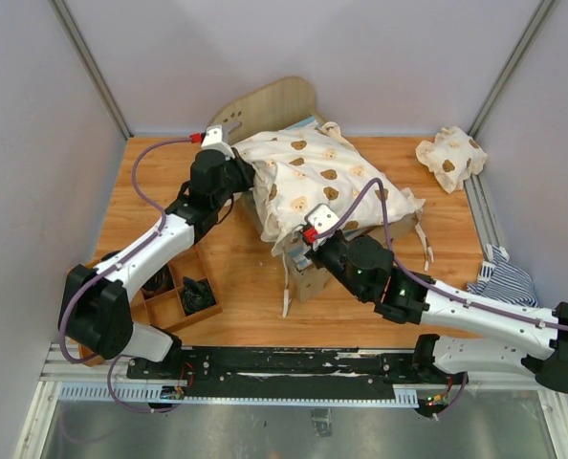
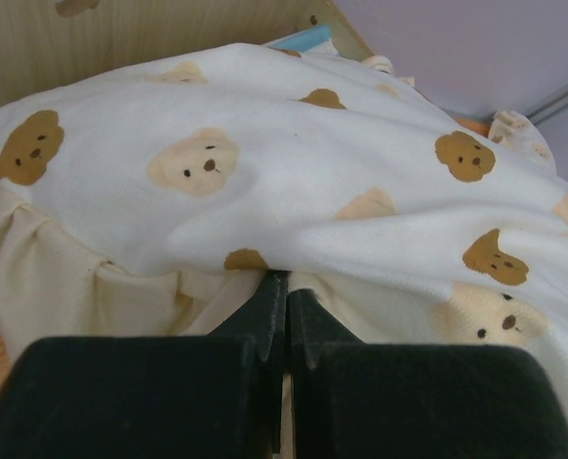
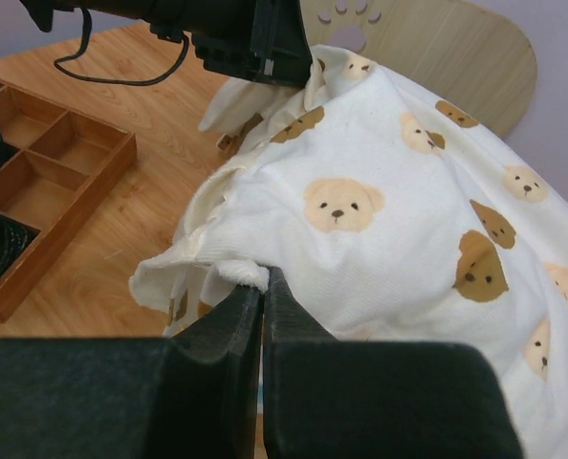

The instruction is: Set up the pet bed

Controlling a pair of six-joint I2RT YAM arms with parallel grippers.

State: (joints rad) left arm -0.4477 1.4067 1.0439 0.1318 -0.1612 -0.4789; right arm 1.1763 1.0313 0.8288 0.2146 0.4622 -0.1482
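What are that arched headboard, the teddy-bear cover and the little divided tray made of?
The headboard looks like light plywood, unpainted and matte, with faint grain and a cut-out paw shape. The cover seems to be soft cotton-like cloth, judging by its folds and ruffled edge. The tray looks like darker reddish wood, smooth and perhaps varnished, with thin straight dividers.

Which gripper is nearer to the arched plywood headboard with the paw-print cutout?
Left. The left gripper is right beside the plywood headboard; the right gripper is across the cream bear-print cover, at its near edge.
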